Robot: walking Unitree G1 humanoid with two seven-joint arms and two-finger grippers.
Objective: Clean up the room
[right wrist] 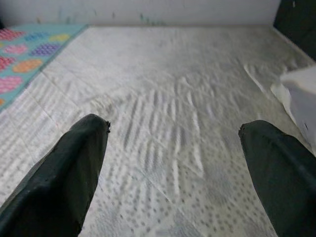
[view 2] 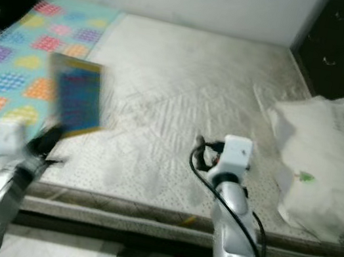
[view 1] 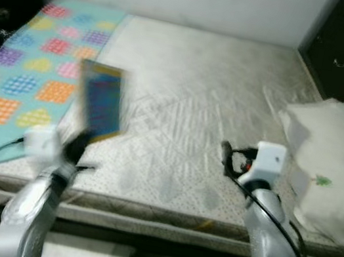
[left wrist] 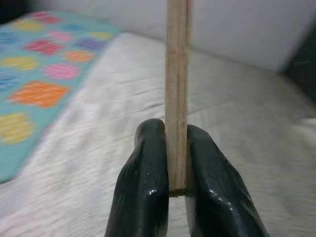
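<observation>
A: What does the left gripper (left wrist: 177, 163) carry?

B: A thin flat book (view 1: 101, 101) with a dark blue cover. Its two black fingers (left wrist: 143, 182) are clamped on the lower edge; in the left wrist view the board's pale edge rises straight up between them. In the head views the book stands nearly upright above the near left part of the mattress (view 1: 196, 106), beside the patterned teal blanket (view 1: 31, 57).

A: And the right gripper (right wrist: 173, 163)?

B: Its fingers are spread wide with nothing between them. It hovers over the near middle of the mattress, with the white pillow (view 1: 332, 163) lying off to its right at the bed's edge.

A: Which step does this appear to be?

B: Probably carrying the book off the bed to wherever it belongs; that place cannot be seen here.

A: How is that done well?

B: The hold is only on a narrow strip at the bottom, so the tall book can pivot or slip. A steady wrist, a slow swing and a firm clamp would suit. The head views are blurred, so the book's exact tilt cannot be judged. The cable near the left wrist should stay free of the book's path.
</observation>
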